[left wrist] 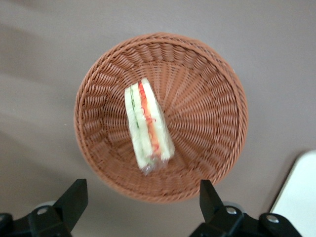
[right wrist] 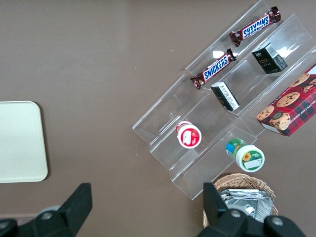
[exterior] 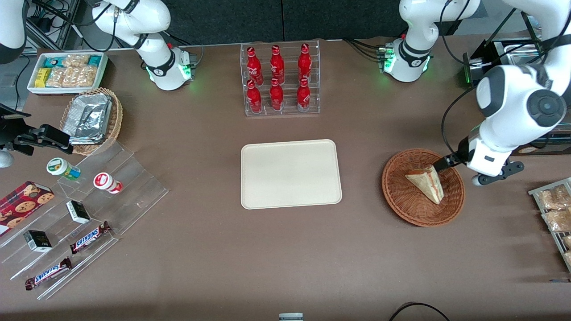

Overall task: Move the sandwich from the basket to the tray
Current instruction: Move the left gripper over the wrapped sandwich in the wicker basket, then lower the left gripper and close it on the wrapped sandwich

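Pale white bread, with red-pink and green filling showing along its cut edge, made up the sandwich [left wrist: 146, 126], which lay on its side inside the reddish-brown wicker basket [left wrist: 207, 98]. It rested on the basket's woven floor, a little off centre, with clear wrapping visible at its broad end. The jaws [left wrist: 140, 200] hung above the basket with both fingers spread wide and nothing between them. In the left wrist view the sandwich lay ahead of the fingertips [left wrist: 74, 193], roughly on the line midway between them and well apart from either one. Its nearest end came close to that line's start but touched no finger.

In the front view the sandwich [exterior: 427, 182] sat in the basket [exterior: 403, 203] with its broad end toward the jaws [exterior: 446, 161], whose dark tips stood over the basket's rim on the side farther from the camera. No contact between the jaws and the bread could be seen.

Outward from the jaws, the cream-beige tray [exterior: 291, 174] lay flat on the brown table [exterior: 267, 258], well apart from the basket and toward the parked arm's end. Farther from the camera than the tray stood a clear rack of red bottles [exterior: 279, 79].
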Robot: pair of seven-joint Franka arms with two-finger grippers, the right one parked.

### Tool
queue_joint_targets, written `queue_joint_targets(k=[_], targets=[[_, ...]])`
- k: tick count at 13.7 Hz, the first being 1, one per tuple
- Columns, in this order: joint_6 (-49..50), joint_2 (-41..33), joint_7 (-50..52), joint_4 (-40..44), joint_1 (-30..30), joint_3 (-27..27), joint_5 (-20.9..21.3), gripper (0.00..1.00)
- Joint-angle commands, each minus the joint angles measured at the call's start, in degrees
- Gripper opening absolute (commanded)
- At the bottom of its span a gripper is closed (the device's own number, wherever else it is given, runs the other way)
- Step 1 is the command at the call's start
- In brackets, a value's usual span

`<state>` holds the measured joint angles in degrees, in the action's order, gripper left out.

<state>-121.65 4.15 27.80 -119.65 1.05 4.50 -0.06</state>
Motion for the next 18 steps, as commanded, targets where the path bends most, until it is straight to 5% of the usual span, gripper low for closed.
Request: queue_joint_targets(k=[1,6,14,16,18], targets=[[-3.5,1.3,10.0,-1.8,-0.5,0.2,1.9,1.0],[-14.5,3.8,20.8,-6.9,-0.5,0.2,2.7,1.0],[-17.7,10.3,25.5,-7.4,-0.5,0.2,2.6,0.99],[-17.7,10.8,26.1,-7.7,-0.5,0.2,2.5,0.71],[-17.6,11.2,26.9,-7.6,-0.6,0.2,2.6,0.12]])
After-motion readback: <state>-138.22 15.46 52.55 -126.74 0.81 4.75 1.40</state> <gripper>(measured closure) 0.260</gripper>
